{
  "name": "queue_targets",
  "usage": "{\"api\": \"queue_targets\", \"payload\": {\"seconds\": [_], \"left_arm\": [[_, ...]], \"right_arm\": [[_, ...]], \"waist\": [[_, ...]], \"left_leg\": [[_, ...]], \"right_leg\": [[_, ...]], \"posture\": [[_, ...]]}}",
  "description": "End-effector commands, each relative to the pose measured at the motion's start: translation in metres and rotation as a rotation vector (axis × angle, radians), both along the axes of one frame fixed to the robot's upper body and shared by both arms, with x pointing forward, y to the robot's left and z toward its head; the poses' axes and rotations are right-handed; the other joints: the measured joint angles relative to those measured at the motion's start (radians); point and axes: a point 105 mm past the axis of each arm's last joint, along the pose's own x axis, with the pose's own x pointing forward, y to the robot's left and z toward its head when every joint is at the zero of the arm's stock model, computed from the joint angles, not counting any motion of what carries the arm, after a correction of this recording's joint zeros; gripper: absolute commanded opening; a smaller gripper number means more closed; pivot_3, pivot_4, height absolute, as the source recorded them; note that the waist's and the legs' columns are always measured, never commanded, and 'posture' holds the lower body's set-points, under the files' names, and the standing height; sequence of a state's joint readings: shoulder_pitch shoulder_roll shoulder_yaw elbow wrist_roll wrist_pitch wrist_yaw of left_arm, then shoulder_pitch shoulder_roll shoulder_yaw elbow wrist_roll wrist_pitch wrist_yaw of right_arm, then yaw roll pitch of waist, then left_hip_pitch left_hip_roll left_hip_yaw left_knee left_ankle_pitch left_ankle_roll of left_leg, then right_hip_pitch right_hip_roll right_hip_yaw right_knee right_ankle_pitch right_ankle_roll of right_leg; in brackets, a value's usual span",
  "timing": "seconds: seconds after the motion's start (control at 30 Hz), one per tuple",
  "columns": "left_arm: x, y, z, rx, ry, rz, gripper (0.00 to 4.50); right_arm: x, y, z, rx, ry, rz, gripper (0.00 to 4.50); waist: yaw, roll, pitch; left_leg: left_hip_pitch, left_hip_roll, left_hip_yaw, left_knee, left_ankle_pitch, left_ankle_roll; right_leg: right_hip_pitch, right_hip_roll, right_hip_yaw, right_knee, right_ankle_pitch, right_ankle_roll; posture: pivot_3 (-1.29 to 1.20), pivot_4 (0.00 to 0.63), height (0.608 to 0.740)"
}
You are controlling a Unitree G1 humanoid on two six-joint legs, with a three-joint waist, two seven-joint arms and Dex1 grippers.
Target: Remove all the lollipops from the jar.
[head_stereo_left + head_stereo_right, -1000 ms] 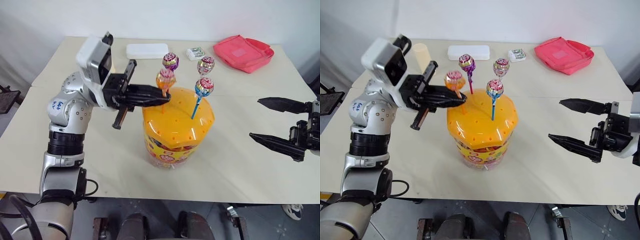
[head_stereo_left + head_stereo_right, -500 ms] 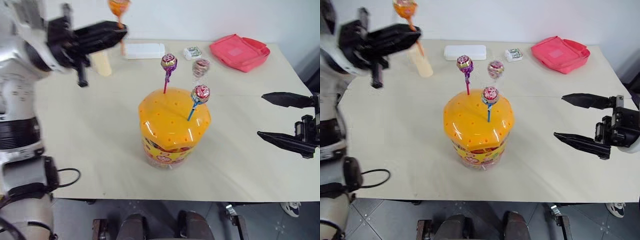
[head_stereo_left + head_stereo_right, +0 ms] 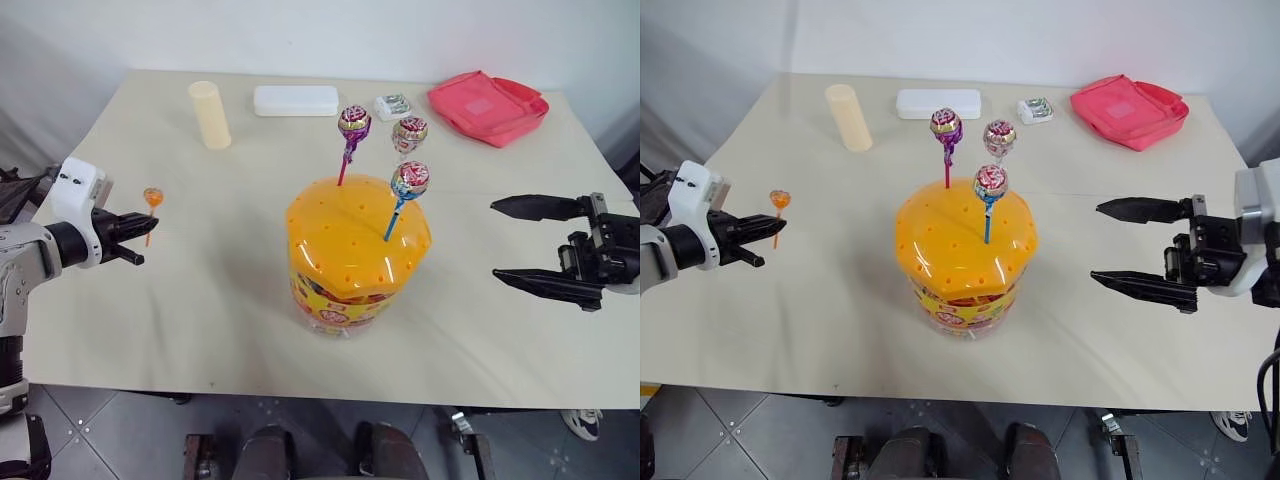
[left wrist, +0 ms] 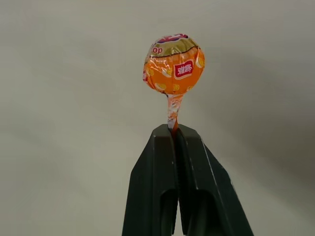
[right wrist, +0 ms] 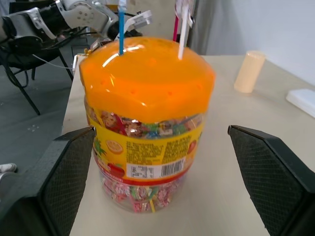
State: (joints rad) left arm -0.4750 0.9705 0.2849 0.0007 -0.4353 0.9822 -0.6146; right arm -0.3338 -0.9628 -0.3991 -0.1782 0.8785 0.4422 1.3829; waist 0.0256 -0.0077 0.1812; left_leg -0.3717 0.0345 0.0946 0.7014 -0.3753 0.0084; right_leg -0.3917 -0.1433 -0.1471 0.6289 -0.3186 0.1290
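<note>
Left gripper (image 4: 175,132) pinches the orange lollipop (image 4: 174,65) by its stick; right gripper (image 3: 1118,245) gapes wide beside the jar (image 3: 965,255).

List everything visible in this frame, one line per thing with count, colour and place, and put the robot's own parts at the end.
jar: 1, clear tub with orange-yellow domed lid, middle of the table.
lollipops in the lid: 3; purple on a pink stick, pink-silver on a white stick, blue-red on a blue stick.
orange lollipop: 1, off the jar, over the table's left side, held by its stick.
cream cylinder: 1, upright, far left of the table.
white flat case: 1, far edge, centre.
small white packet: 1, far edge, right of the case.
pink pouch: 1, far right corner.
table: 1, cream.
left gripper: black, shut on the orange lollipop's stick.
right gripper: black, open, right of the jar.
</note>
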Motion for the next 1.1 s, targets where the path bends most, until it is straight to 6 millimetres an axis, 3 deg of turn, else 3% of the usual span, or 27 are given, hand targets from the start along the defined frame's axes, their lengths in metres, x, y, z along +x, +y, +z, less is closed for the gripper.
{"api": "queue_targets", "payload": {"seconds": [0.03,0.13,0.27,0.5,0.63,0.93,1.1], "left_arm": [[-0.012,-0.002,-0.011,-0.008,0.101,0.004,0.05],[-0.018,0.002,-0.026,-0.008,0.196,0.040,0.05],[-0.021,0.012,-0.034,0.111,0.230,0.094,0.94],[-0.024,0.000,-0.005,0.140,0.190,0.035,3.13],[-0.032,-0.021,0.031,0.154,0.120,-0.098,4.36],[-0.046,-0.061,0.098,0.152,-0.083,-0.407,4.46],[-0.046,-0.111,0.119,0.014,-0.324,-0.797,4.46]], "right_arm": [[0.001,0.001,0.003,0.010,-0.033,0.014,4.50],[0.004,0.003,0.001,0.020,-0.032,0.023,4.50],[0.007,0.003,0.001,0.020,-0.031,0.024,4.50],[0.009,0.000,0.004,0.012,-0.037,0.021,4.50],[0.011,-0.002,0.006,0.002,-0.044,0.017,4.50],[0.012,-0.006,0.010,-0.007,-0.068,-0.010,4.50],[0.009,-0.007,0.011,-0.003,-0.079,-0.028,4.50]], "waist": [[-0.002,0.000,0.000],[-0.002,0.000,0.000],[-0.001,0.000,0.000],[0.000,0.000,0.000],[-0.002,0.000,0.000],[-0.001,0.000,0.000],[0.005,0.000,0.000]], "left_leg": [[0.000,0.000,0.000,0.000,0.000,0.000],[0.000,0.000,0.001,-0.001,0.000,0.000],[0.000,0.000,0.001,-0.001,0.000,0.000],[0.000,0.000,0.001,-0.001,0.000,0.000],[0.000,0.000,0.001,-0.001,0.000,0.000],[0.000,0.000,0.002,-0.001,0.000,0.000],[0.000,0.000,0.002,0.000,0.000,0.000]], "right_leg": [[0.000,0.000,0.000,0.000,0.000,0.000],[-0.001,0.000,0.000,0.000,0.000,0.000],[-0.001,0.000,0.000,0.000,0.000,0.000],[-0.001,0.000,0.000,0.000,0.000,0.000],[-0.001,0.000,0.000,0.000,0.000,0.000],[-0.001,0.000,0.001,0.000,0.000,0.000],[-0.001,0.000,0.001,0.000,0.000,0.000]], "posture": [[0.00,0.150,0.740],[0.00,0.150,0.740],[0.00,0.150,0.740],[0.00,0.150,0.740],[0.00,0.150,0.740],[0.00,0.150,0.740],[0.00,0.150,0.740]]}}
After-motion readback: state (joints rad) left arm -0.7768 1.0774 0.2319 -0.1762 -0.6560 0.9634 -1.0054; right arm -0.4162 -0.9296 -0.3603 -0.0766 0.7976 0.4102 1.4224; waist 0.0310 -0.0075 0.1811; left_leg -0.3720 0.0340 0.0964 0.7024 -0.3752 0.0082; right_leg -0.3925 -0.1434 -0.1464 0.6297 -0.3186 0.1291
